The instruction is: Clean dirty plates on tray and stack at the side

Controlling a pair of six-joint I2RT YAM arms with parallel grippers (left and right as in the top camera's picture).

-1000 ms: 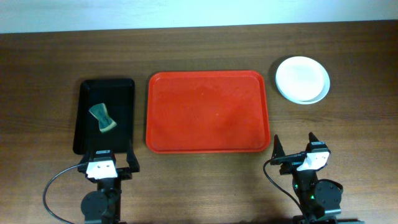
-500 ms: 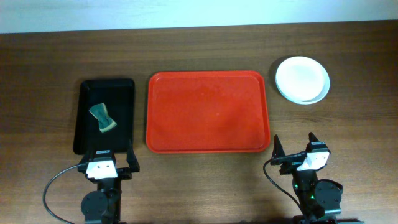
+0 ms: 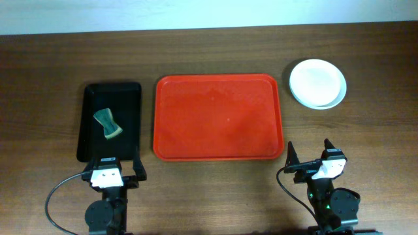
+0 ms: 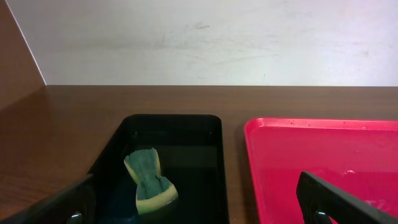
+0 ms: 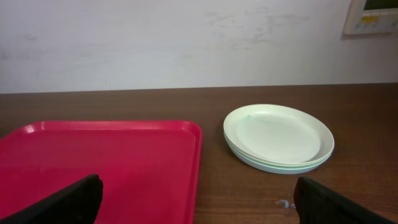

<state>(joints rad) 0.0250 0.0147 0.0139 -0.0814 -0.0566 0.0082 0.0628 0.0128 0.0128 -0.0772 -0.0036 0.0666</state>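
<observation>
Along the near edge, left pincer (image 3: 112, 171) and right pincer (image 3: 309, 156) rest wide and empty, unmoved over the last second. Mid-counter, the red tray (image 3: 219, 117) lies bare. Toward the far right corner the plates (image 3: 317, 83) stand stacked beside it, so the task looks finished.

Nothing has changed: the plates (image 3: 317, 83), tray (image 3: 218, 117), left gripper (image 4: 194, 186) and right gripper (image 5: 198, 186) (both spread wide) sit exactly as before.
</observation>
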